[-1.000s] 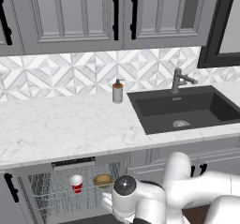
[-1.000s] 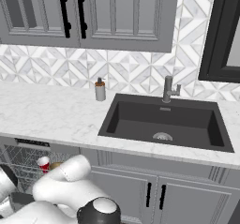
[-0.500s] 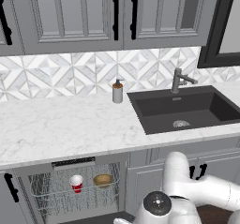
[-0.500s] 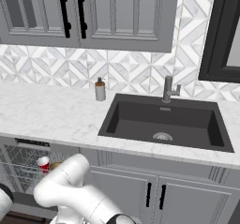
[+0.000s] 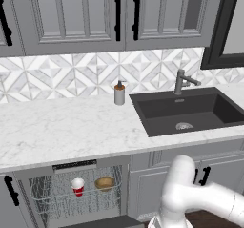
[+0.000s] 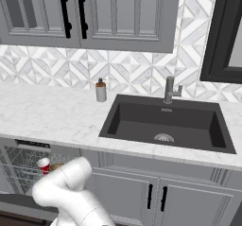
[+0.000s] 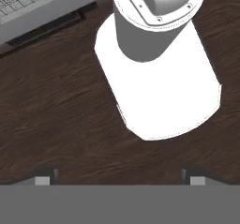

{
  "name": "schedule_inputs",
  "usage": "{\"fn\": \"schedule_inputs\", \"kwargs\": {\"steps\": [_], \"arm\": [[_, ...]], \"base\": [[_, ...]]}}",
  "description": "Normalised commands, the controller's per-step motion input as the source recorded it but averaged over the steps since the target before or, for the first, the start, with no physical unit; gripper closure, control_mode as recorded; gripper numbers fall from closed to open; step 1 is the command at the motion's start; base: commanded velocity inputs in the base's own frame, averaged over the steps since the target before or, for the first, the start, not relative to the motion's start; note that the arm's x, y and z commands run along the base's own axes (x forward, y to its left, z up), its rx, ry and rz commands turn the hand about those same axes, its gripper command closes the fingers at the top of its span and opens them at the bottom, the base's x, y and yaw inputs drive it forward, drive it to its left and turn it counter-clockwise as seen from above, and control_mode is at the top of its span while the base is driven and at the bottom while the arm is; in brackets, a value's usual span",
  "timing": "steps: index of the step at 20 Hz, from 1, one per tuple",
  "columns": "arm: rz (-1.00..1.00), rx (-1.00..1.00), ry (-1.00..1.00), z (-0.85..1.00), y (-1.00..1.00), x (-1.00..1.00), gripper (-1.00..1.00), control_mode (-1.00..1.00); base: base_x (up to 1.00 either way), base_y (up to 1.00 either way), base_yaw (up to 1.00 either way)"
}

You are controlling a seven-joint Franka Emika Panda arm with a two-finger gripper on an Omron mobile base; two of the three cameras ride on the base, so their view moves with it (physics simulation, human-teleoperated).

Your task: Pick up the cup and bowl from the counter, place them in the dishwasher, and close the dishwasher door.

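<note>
The dishwasher (image 5: 75, 165) stands open under the counter (image 5: 62, 131), its wire rack (image 5: 47, 201) pulled into view. Side by side in that rack stand the red cup (image 5: 77, 186) and the tan bowl (image 5: 104, 183). From the right base view the cup (image 6: 44, 165) shows beside the bowl (image 6: 56, 166), which my arm partly hides. The dishwasher door (image 5: 105, 222) hangs down, low in front. In the hand view my gripper (image 7: 119, 177) is open above the dark wood floor, fingertips (image 7: 43, 178) wide apart and nothing between them. The door (image 7: 47, 10) lies at that view's top left.
A grey soap bottle (image 5: 119, 94) stands on the counter left of the black sink (image 5: 188, 110) and its faucet (image 5: 182, 81). Grey cabinets (image 5: 209, 172) with black handles sit under the sink. My own white arm link (image 7: 157, 78) fills the middle of the hand view.
My arm has swung down and to the right, and the hand has dropped below the bottom edge of both base views. Cup, bowl and door have not moved.
</note>
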Motion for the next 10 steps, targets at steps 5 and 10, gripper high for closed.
{"fn": "schedule_inputs", "kwargs": {"steps": [5, 10], "arm": [[0.17, -0.13, -0.18, -0.06, 0.29, -1.0, -1.0, -1.0], [0.02, -0.02, -0.21, -0.58, 0.08, -0.86, -1.0, -1.0]], "base": [[0.0, 0.0, 0.0], [0.0, 0.0, 0.0]]}}
